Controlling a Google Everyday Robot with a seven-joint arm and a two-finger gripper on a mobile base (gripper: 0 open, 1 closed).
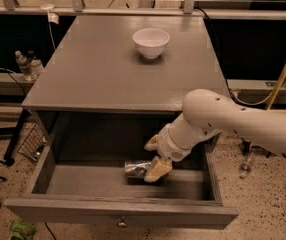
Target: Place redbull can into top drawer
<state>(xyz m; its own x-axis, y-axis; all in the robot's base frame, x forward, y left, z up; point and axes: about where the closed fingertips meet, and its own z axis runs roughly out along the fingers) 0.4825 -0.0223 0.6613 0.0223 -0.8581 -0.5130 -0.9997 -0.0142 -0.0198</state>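
The top drawer (pixel 118 212) is pulled out below the grey tabletop, its round knob (pixel 121 222) at the centre of the front panel. The redbull can (pixel 136 168), silver and shiny, lies on its side on the drawer floor near the middle. My gripper (pixel 154 156) reaches down into the drawer from the right on a white arm. Its tan fingers (pixel 158 170) are spread apart; the lower one touches the can's right end and the upper one stands above it. The can rests on the drawer floor.
A white bowl (pixel 151 42) stands at the back of the tabletop (pixel 93 79). Bottles (pixel 25 64) and a wire basket (pixel 32 144) sit at the left of the cabinet. A wooden pole (pixel 283 74) leans at the right. The floor is speckled.
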